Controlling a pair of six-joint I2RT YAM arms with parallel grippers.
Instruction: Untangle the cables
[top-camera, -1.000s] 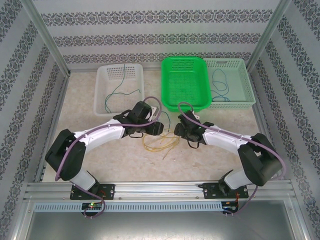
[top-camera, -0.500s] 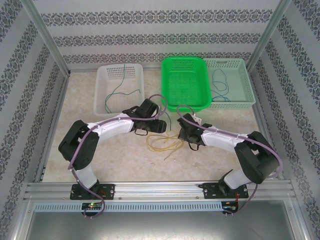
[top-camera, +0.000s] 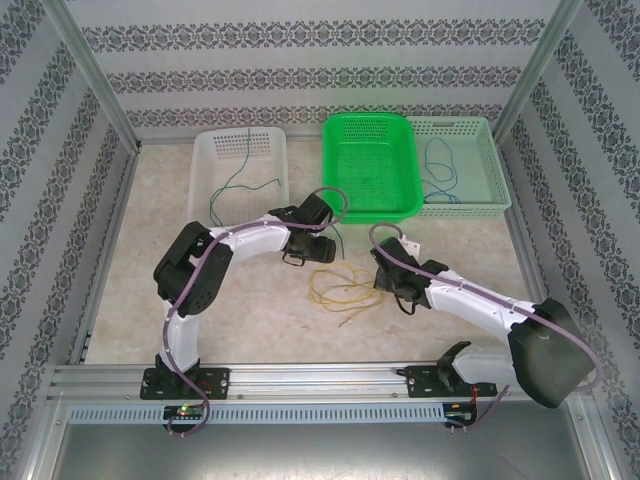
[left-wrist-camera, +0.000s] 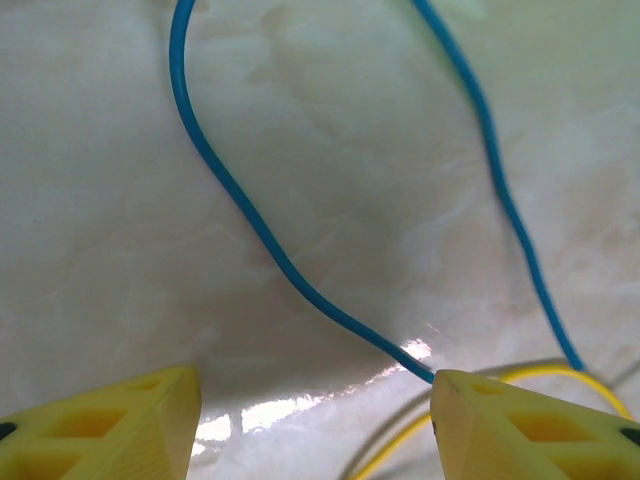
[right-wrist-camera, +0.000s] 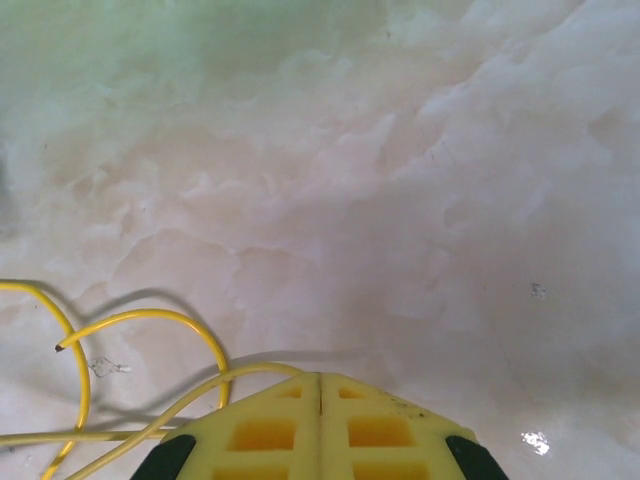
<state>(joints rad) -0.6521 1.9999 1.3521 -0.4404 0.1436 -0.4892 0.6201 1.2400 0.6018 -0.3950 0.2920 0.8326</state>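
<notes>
The table (top-camera: 250, 310) in front of you carries the yellow cables (top-camera: 340, 285), looped between both arms. Your left gripper (left-wrist-camera: 315, 385) stands well open and empty, with a blue cable (left-wrist-camera: 260, 235) lying between its fingers. Your right gripper (right-wrist-camera: 320, 378) is fully closed. One yellow strand reaches its tips, but you cannot tell whether it is pinched.

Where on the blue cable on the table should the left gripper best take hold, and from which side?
Take the single slanting stretch of the blue cable just ahead of the open left gripper, coming straight down from above. That stretch lies flat on the table and apart from the yellow cable, so probably only blue gets pinched.
</notes>
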